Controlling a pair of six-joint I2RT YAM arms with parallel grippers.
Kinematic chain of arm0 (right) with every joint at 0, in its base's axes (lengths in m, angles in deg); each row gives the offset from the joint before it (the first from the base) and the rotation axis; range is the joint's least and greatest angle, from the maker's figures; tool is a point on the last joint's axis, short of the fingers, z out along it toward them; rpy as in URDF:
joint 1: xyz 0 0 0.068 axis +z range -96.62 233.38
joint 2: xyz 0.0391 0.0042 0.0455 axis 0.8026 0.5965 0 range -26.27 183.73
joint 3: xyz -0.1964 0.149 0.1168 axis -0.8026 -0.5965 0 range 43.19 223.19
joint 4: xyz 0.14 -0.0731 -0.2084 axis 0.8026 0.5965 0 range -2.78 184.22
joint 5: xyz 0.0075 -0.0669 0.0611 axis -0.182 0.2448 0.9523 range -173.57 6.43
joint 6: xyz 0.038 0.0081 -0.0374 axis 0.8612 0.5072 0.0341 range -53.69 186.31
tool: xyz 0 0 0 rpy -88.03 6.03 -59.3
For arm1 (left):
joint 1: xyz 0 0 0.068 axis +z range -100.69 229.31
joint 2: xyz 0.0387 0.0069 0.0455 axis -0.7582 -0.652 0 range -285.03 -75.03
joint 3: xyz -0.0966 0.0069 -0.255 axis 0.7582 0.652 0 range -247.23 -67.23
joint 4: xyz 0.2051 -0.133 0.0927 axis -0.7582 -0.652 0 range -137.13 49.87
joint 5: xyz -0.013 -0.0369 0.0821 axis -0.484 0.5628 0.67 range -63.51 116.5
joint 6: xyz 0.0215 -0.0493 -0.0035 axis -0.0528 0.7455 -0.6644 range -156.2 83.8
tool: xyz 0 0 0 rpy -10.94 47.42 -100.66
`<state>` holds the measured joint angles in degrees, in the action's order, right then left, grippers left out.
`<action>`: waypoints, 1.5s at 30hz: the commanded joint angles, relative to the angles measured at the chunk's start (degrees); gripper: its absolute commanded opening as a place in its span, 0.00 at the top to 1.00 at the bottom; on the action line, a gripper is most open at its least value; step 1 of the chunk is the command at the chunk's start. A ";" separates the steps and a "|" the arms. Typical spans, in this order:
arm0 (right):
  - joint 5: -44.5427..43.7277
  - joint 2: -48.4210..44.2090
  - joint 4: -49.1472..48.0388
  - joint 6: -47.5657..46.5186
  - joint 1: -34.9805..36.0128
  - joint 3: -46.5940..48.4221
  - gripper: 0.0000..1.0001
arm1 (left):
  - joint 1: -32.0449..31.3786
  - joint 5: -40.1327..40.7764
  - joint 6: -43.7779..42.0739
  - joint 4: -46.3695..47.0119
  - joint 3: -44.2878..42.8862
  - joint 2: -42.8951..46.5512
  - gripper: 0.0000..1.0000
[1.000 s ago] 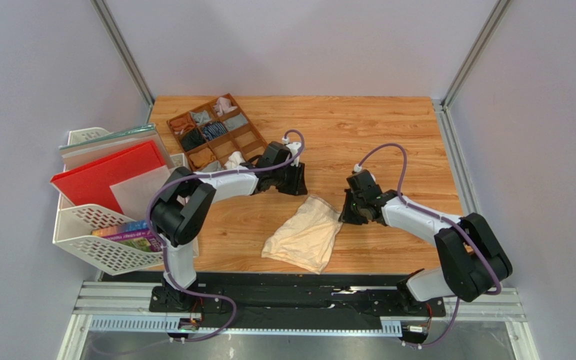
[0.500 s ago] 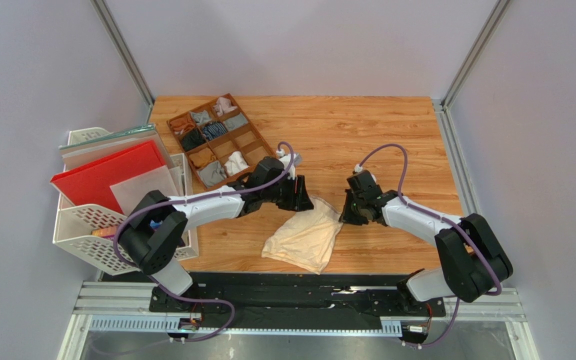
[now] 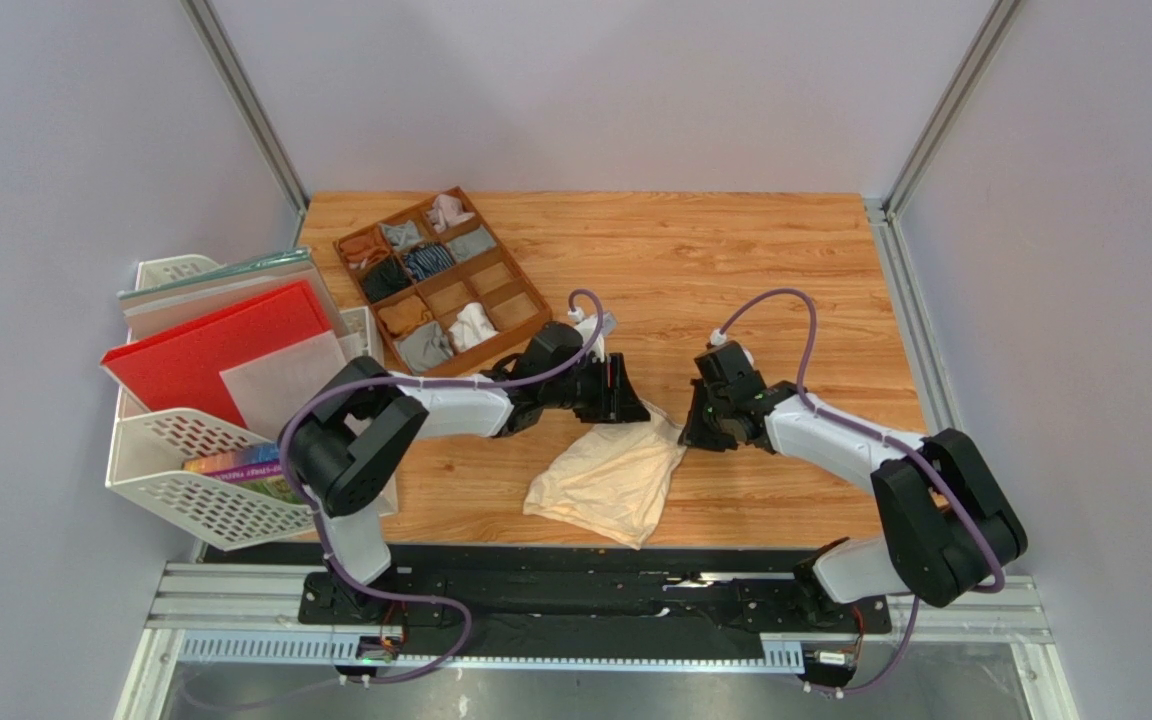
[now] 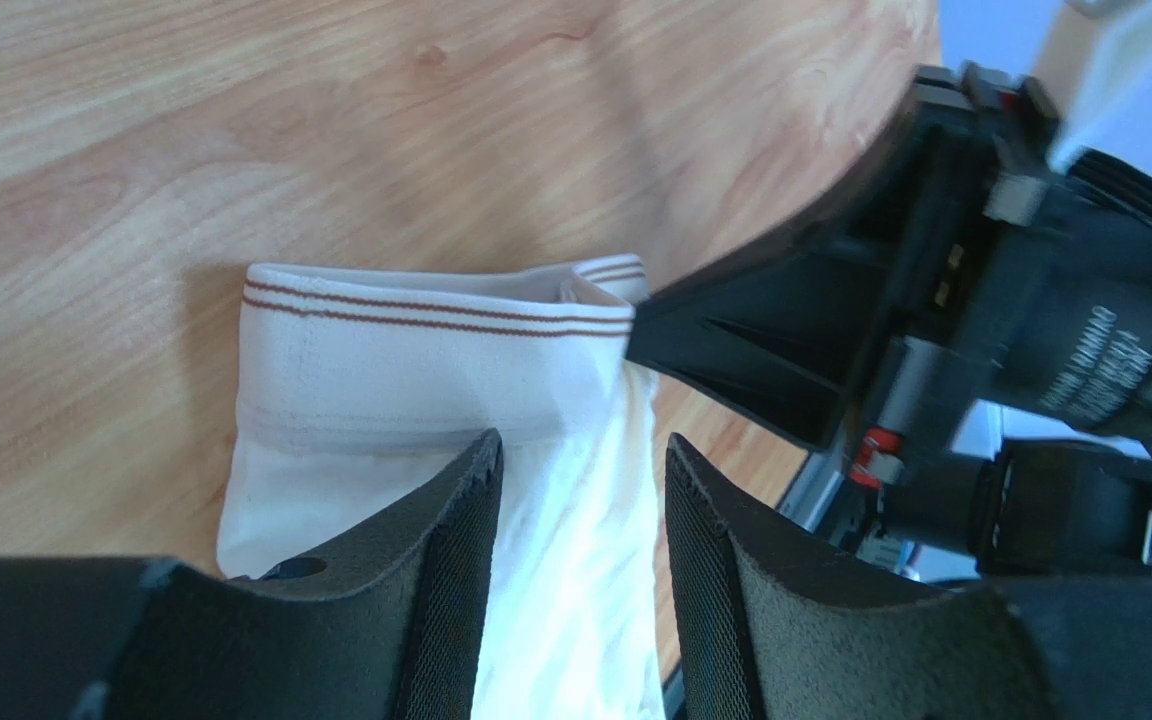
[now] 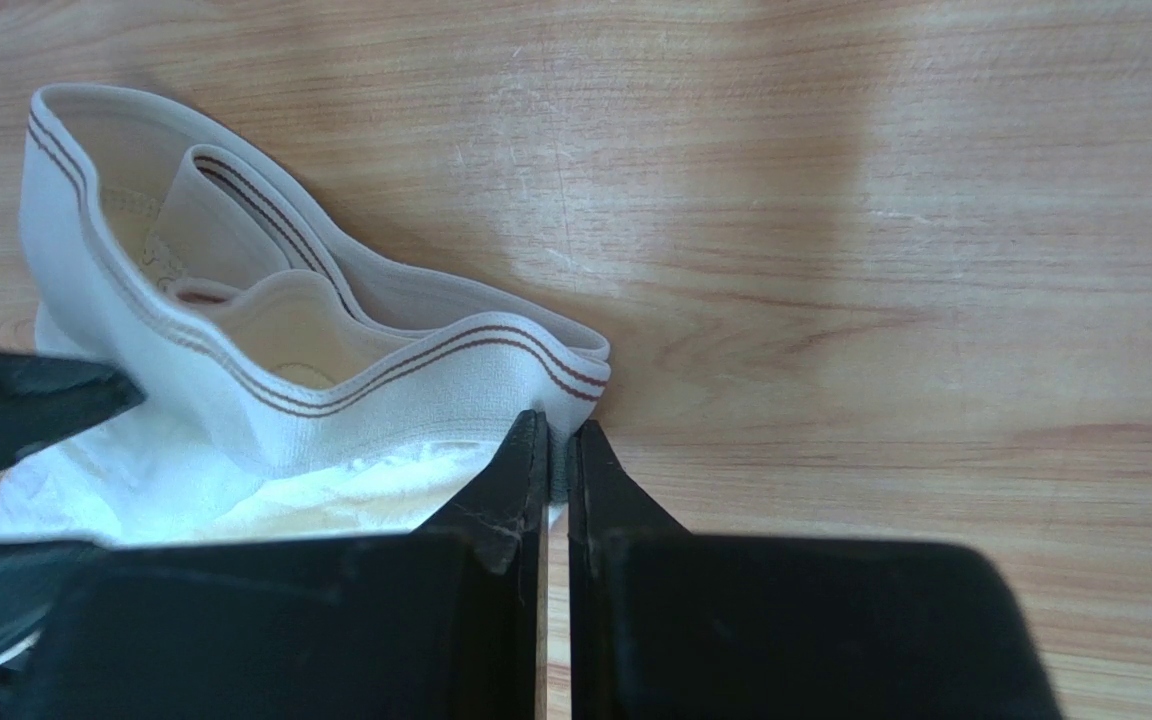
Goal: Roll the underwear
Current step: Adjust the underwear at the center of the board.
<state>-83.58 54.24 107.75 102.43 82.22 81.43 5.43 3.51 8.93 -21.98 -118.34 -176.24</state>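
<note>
A cream underwear [image 3: 609, 468] lies flat on the wooden table, its waistband with two thin brown stripes [image 4: 432, 323] at the far end. My left gripper [image 3: 636, 402] hovers open at the waistband's left part, its fingers astride the cloth [image 4: 579, 450]. My right gripper [image 3: 692, 429] is shut on the waistband's right corner [image 5: 557, 428]; a bit of cloth is pinched between its tips. The waistband [image 5: 312, 393] bulges up in a loop beside the right fingers. The two grippers face each other, a short way apart.
A brown divided tray [image 3: 515, 294] holding small rolled garments sits at the back left. A white mesh basket [image 3: 184, 480] with a red board [image 3: 214, 353] and papers stands at the table's left edge.
My left arm has swung from beside the brown tray to the right and nearer, arriving over the underwear's waistband. The right gripper and the underwear have stayed put.
</note>
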 commanded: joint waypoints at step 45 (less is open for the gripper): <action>5.88 -16.54 2.16 -5.00 -0.01 3.51 0.68 | 0.20 9.09 -10.23 -9.19 -14.98 -12.52 0.51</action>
<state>-84.59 35.51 118.86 99.83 82.20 83.39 5.38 12.82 1.87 -29.17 -130.89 -188.19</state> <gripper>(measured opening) 0.326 0.495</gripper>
